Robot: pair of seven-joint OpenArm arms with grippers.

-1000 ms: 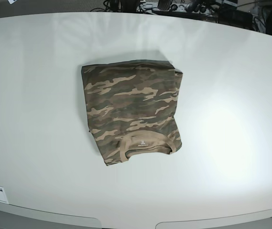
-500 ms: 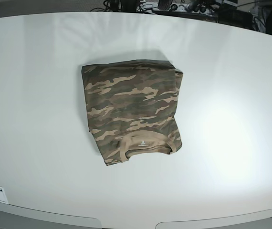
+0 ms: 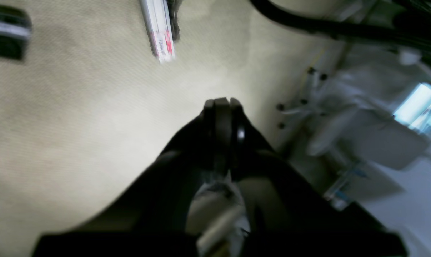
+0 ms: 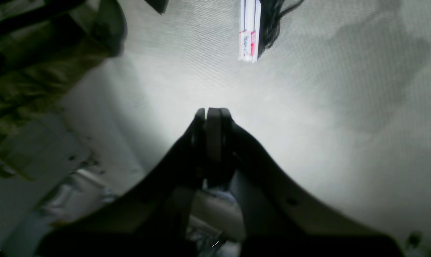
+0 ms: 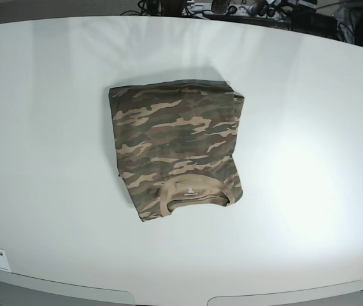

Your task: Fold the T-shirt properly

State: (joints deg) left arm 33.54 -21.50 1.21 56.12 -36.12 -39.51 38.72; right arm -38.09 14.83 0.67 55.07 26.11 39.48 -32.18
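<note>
folded into a soft, squarish camouflage pad, the t-shirt (image 5: 176, 148) is laid mid-table (image 5: 309, 115), ribbed collar (image 5: 197, 194) near; left gripper (image 3: 222, 103) and right gripper (image 4: 212, 113) are clenched empty over what seems blurred carpet.

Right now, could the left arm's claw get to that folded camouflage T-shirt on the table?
Probably yes: the T-shirt lies alone on the white table, with nothing on or beside it. The left claw is shut and off the table, over the floor, so it must swing in first.

Base view sharp, bright glare on white table (image 5: 309, 185); both wrist views blurred, dim.
</note>
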